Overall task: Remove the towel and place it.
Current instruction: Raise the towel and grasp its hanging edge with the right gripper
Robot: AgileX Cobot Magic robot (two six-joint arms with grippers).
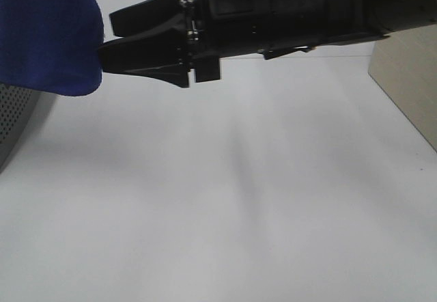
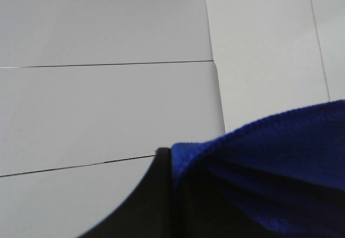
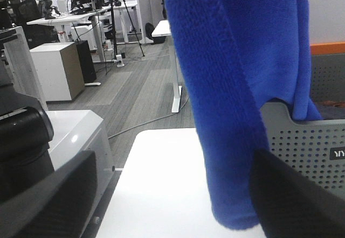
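Note:
The royal-blue towel (image 1: 44, 32) hangs down at the top left of the high view, its lower edge above the grey basket (image 1: 8, 117). My right gripper (image 1: 108, 37) reaches across from the right. It is open, with its fingertips at the towel's edge. In the right wrist view the towel (image 3: 232, 98) hangs between the spread fingers (image 3: 294, 200), close to the one beside the perforated basket (image 3: 304, 141). In the left wrist view my left gripper (image 2: 175, 195) is shut on the towel (image 2: 280, 157), a fold bunched against its black finger (image 2: 143, 208). This gripper is out of the high view.
The white table (image 1: 239, 199) spreads below the right arm. A beige box (image 1: 410, 76) stands at its right edge. Beyond the table's edge the right wrist view shows an office floor, a white cabinet (image 3: 56, 71) and desks.

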